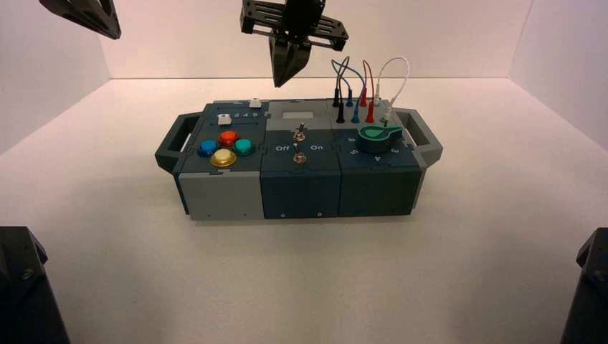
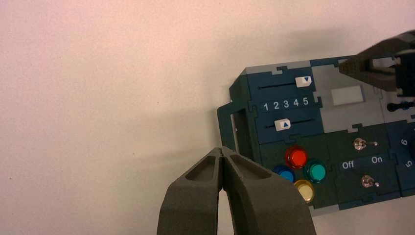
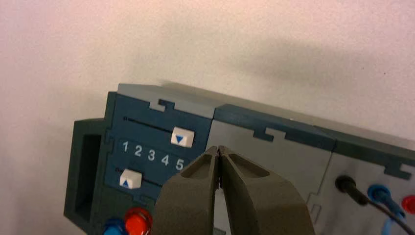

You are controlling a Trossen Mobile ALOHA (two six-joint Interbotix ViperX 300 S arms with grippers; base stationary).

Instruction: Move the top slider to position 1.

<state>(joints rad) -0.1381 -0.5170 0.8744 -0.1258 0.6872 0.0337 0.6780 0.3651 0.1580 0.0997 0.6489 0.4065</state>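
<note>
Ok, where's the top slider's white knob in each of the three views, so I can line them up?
High view: the top slider's knob is upper left of centre, on the box's far-left panel.
Left wrist view: right of centre, upper part, at 5.
Right wrist view: left of centre, above the digits, at 5.
Shared landmark: the red button, below the other slider's knob.

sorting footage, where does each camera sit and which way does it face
High view: above and behind the arms, facing down at the box; both arms show.
Left wrist view: on the left arm, down at the box's left part; both grippers show.
Right wrist view: on the right arm, down at the sliders; its own fingers show.
Both wrist views share the top slider.
</note>
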